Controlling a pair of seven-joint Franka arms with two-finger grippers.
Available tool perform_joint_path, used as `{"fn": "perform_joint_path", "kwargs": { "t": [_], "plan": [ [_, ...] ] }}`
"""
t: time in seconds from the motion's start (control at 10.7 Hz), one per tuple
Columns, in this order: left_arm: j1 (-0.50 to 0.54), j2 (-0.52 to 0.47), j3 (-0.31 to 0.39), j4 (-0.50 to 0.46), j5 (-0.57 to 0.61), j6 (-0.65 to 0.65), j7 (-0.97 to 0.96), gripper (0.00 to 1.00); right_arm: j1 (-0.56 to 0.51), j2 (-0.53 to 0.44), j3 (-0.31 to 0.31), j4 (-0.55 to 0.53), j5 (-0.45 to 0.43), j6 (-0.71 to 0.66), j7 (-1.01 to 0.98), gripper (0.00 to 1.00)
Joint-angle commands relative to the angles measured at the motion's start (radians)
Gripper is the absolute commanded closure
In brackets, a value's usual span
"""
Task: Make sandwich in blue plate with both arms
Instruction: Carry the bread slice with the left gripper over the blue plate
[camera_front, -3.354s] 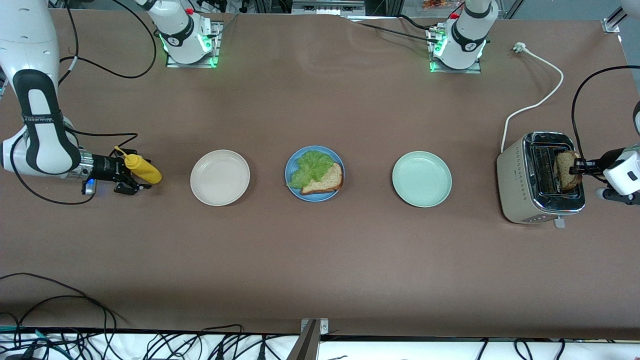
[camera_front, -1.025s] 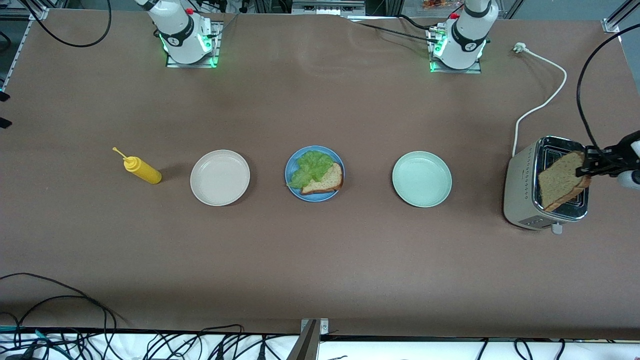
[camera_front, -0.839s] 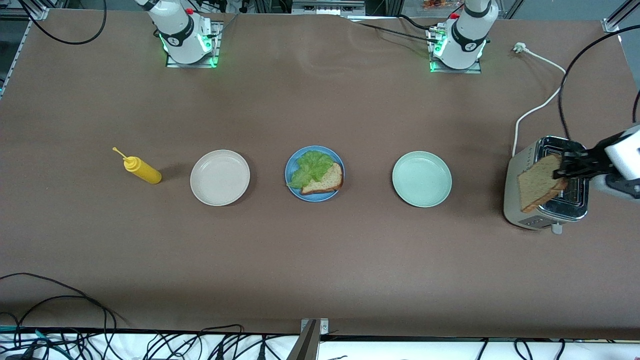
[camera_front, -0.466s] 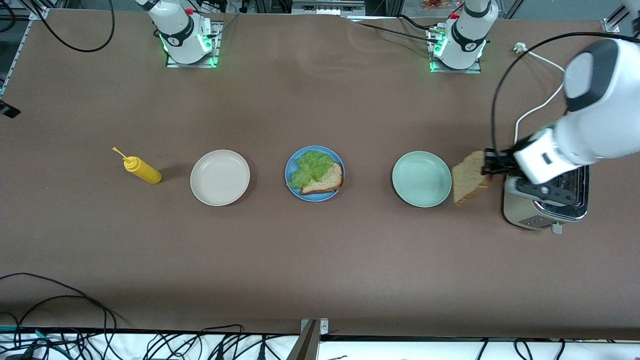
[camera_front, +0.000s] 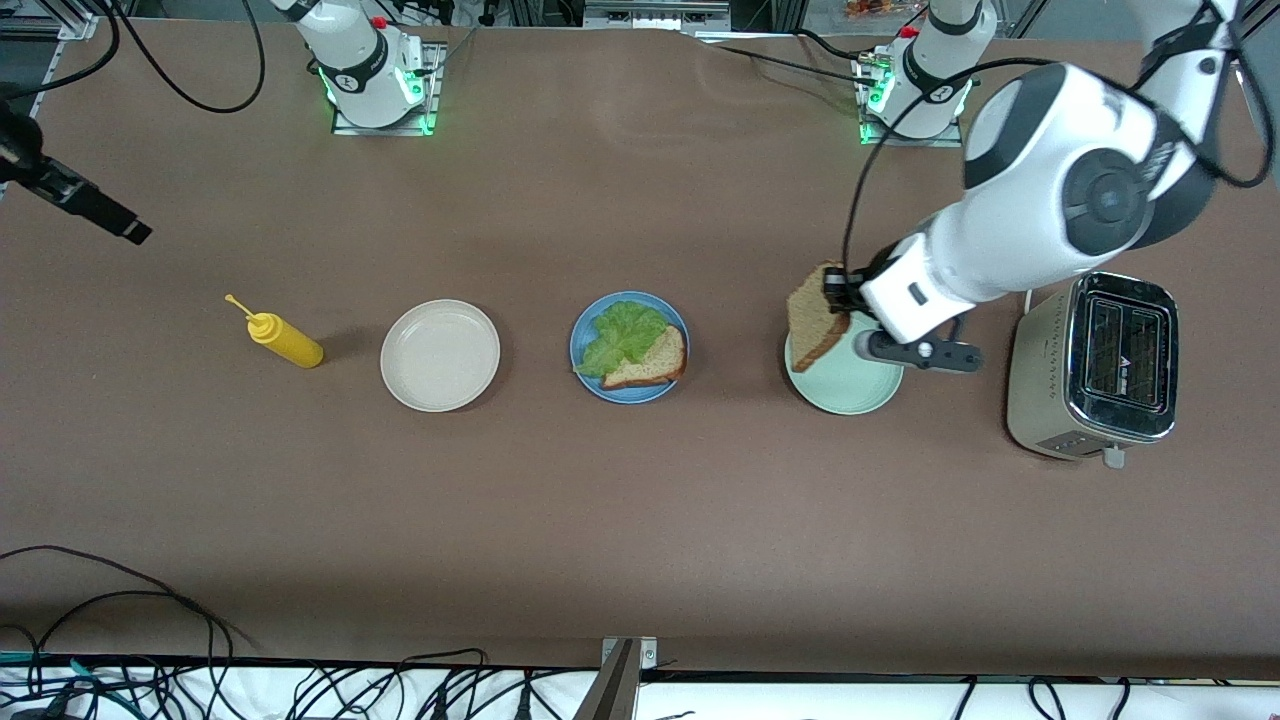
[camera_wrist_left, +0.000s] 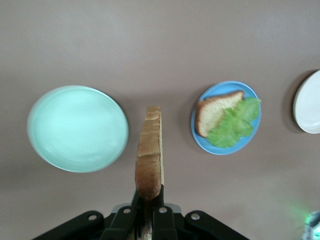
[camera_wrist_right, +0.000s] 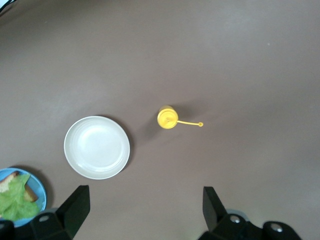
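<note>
At the bottom edge of the front view we see a tangle of black cables lying along the table's near edge. Above that, across the middle of the frame, a row of things stands on the brown top. At the frame's right sits the silver toaster, both of its slots showing from above. Next along the row is the pale green plate. At centre frame is the blue plate, which holds one slice of toast with a green lettuce leaf partly lying on it. Then comes the beige-white plate, and at left of centre the yellow squeeze bottle with its thin nozzle.

Our left gripper is up in the air over the pale green plate's rim, its fingers clamped tight on a second slice of toast; in the left wrist view that slice stands on edge between the black fingers, with the green plate and the blue plate to either side of it.

Our right gripper shows at the upper left of the front view, high over the table's end; its fingers are spread wide and hold nothing, with the bottle and the beige-white plate below them.

At the top of the frame the two arm bases glow green.
</note>
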Motion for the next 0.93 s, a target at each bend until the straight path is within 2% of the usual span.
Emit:
{"fn": "perform_joint_path", "kwargs": {
  "t": [0.0, 0.47, 0.84],
  "plan": [
    [0.007, 0.126, -0.109, 0.07, -0.035, 0.036, -0.14, 1.0, 0.059, -0.017, -0.002, 0.01, -0.018, -0.026, -0.031, 0.0],
    [-0.013, 0.267, -0.211, 0.069, -0.058, 0.24, -0.211, 1.0, 0.139, -0.045, -0.09, -0.004, -0.017, -0.098, -0.306, 0.01],
    [-0.035, 0.352, -0.254, 0.067, -0.057, 0.341, -0.211, 1.0, 0.154, -0.039, -0.127, -0.005, -0.016, -0.06, -0.318, 0.0]
  ]
}}
